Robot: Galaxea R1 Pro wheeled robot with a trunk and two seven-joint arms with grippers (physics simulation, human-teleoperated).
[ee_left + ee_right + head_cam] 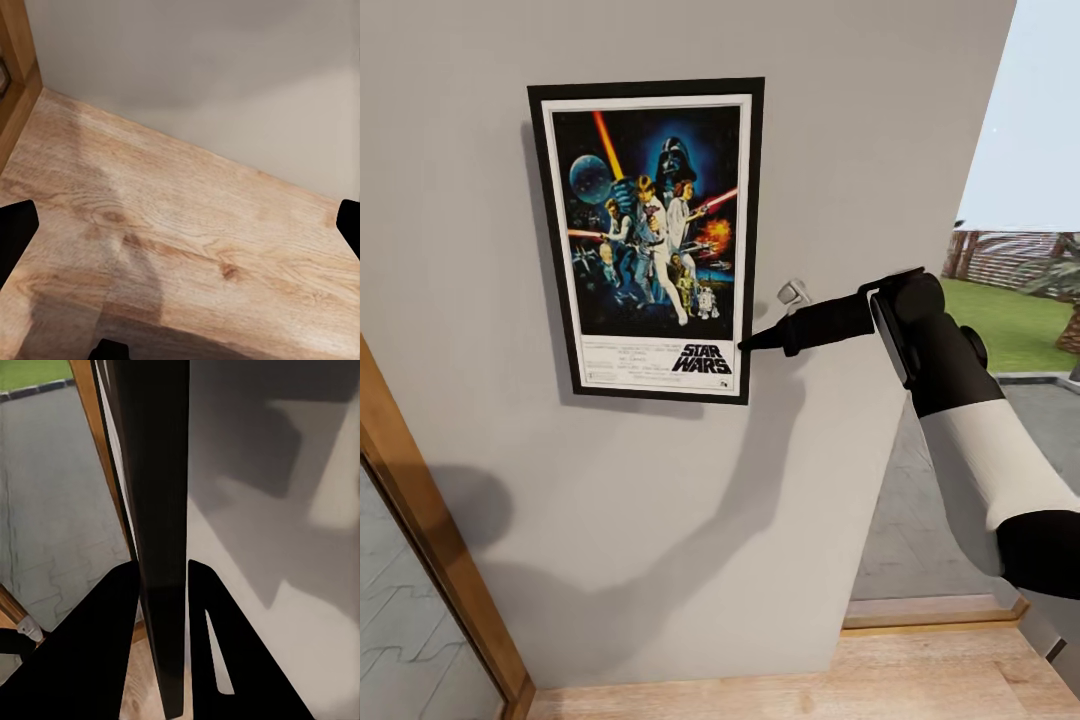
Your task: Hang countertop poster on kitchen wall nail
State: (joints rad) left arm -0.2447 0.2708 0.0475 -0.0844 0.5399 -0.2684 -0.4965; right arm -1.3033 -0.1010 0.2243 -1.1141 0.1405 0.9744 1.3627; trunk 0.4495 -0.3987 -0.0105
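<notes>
Right gripper [745, 345] pinches the poster's [650, 240] lower right frame edge in front of the wall [860, 150].

Even, soft light fills the head view, brightest at the upper right where pale daylight shows past the wall [840, 150]. The poster [650, 240] renders crisp, its colours and lettering legible, and throws a narrow shadow along its left and lower edges. The right arm [960, 400] casts a broad, soft-edged shadow across the lower middle of the wall. The left wrist view is slightly blurred, with a grey shadow over the wooden floor [195, 240] at lower left. The right wrist view is dim, with angular shadows at upper right.
</notes>
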